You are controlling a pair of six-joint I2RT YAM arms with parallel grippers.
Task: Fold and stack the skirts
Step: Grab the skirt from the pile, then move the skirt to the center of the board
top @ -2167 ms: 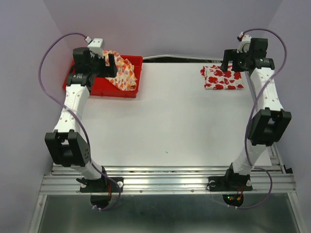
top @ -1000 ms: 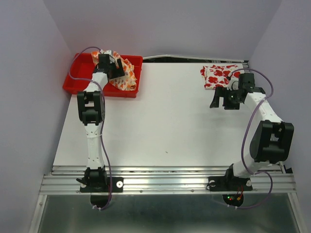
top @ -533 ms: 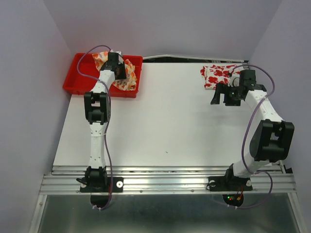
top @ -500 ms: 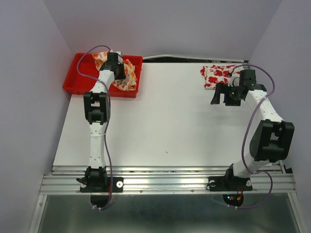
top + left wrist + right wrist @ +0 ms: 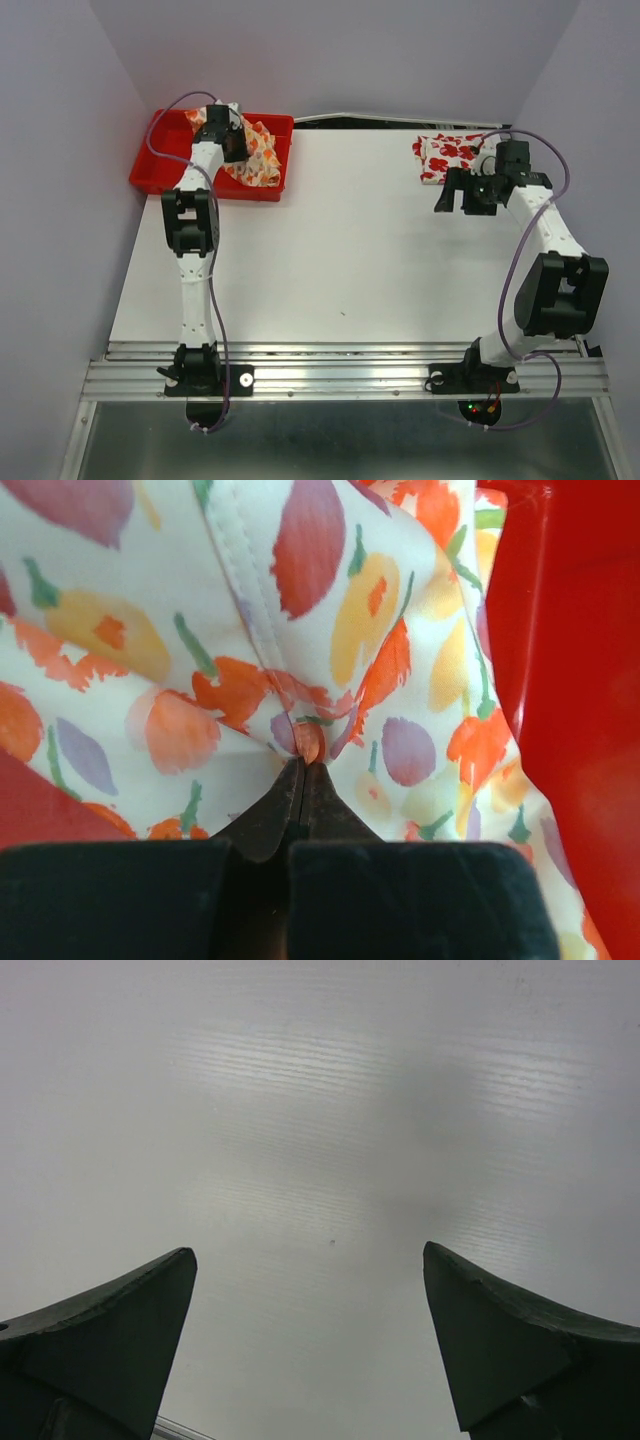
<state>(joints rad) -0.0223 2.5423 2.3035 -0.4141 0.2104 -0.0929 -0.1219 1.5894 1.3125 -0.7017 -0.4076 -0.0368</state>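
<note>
One cream skirt [image 5: 330, 630] pinched by left claw [image 5: 301, 768], seemingly above tray [image 5: 157, 170]

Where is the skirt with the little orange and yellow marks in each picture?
Top external: the cream skirt is at the back left, in the red tray.
Left wrist: it fills most of the picture; the left fingers pinch a fold at the bottom middle.
Right wrist: not in it, only white table between the open right fingers.
Shared landmark: the red tray, also on the left wrist view's right edge.
</note>
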